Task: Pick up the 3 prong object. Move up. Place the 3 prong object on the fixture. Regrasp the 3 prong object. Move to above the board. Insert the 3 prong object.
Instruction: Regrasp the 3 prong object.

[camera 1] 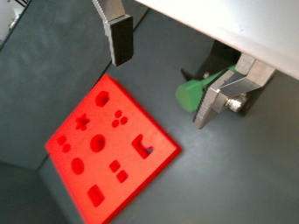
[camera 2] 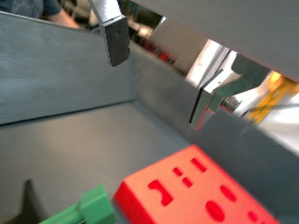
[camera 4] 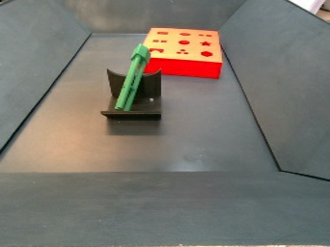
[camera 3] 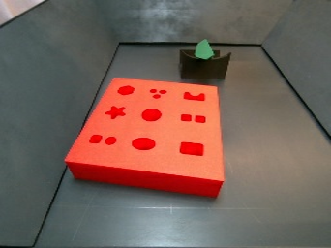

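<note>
The 3 prong object point(camera 4: 131, 76) is leaned on the fixture point(camera 4: 133, 103). The gripper point(camera 1: 163, 74) is held wide above, with nothing in it.

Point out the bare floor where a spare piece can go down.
Bare floor lies beside the board on both long sides and in front of the fixture. It is tight between board and fixture, where the 3 prong object leans. The gripper hangs open, empty, above.

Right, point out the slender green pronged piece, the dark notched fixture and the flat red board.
Slender green pronged piece point(camera 4: 130, 77): side view, mid-shaft.
Dark notched fixture point(camera 3: 203, 67): side view, front face.
Flat red board point(camera 3: 155, 100): side view, bare top surface.
</note>
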Motion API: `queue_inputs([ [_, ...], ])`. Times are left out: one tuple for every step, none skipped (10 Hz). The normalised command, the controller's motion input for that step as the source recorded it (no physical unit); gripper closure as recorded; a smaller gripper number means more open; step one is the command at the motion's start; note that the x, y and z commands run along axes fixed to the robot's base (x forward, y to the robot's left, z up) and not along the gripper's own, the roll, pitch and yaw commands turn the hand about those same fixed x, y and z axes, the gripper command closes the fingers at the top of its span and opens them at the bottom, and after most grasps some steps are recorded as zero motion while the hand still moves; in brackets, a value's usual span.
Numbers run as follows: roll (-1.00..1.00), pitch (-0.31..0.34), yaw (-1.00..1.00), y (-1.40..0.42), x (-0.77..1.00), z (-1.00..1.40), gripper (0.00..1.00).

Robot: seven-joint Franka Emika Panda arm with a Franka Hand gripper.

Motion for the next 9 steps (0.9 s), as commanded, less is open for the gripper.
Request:
queue_inputs([
  [1.00, 0.044, 0.05, -0.05, 0.01, 0.04, 0.00],
  [1.00, 0.043, 0.05, -0.05, 0.00, 0.03, 0.00],
  [1.00, 0.041, 0.05, -0.04, 0.00, 0.02, 0.00],
  [1.00, 0.039, 0.05, -0.03, 0.00, 0.01, 0.00],
  [1.00, 0.037, 0.05, -0.02, 0.00, 0.01, 0.00],
  [1.00, 0.036, 0.05, -0.02, 0.00, 0.01, 0.00],
  [1.00, 0.035, 0.05, -0.02, 0.01, 0.01, 0.00],
  [1.00, 0.037, 0.05, -0.02, 0.01, 0.01, 0.00],
  [1.00, 0.045, 0.06, -0.02, 0.01, 0.01, 0.00],
])
